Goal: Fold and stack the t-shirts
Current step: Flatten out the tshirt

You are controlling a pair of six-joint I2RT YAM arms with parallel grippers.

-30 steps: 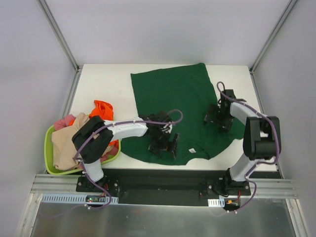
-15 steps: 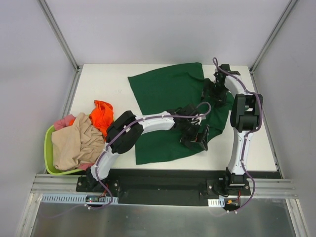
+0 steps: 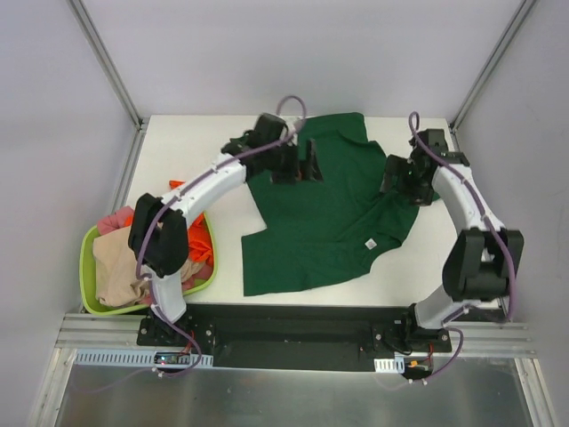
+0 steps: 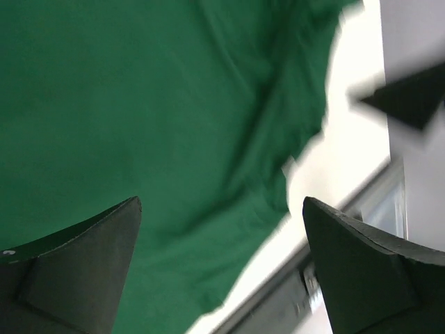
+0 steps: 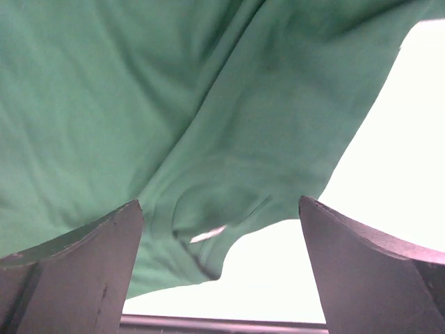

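Watching both wrist feeds, I see the left gripper (image 4: 221,202) spread wide and empty, with the dark green t-shirt (image 3: 311,222) lying under and ahead of its fingers. The right gripper (image 5: 219,203) is equally wide and holds nothing, and the white neck label (image 5: 207,234) shows between its two fingers on the cloth below.

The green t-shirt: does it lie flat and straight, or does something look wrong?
The dark green t-shirt lies skewed to the table edges and rumpled, with folds bunched near the right gripper. Its white neck label shows.
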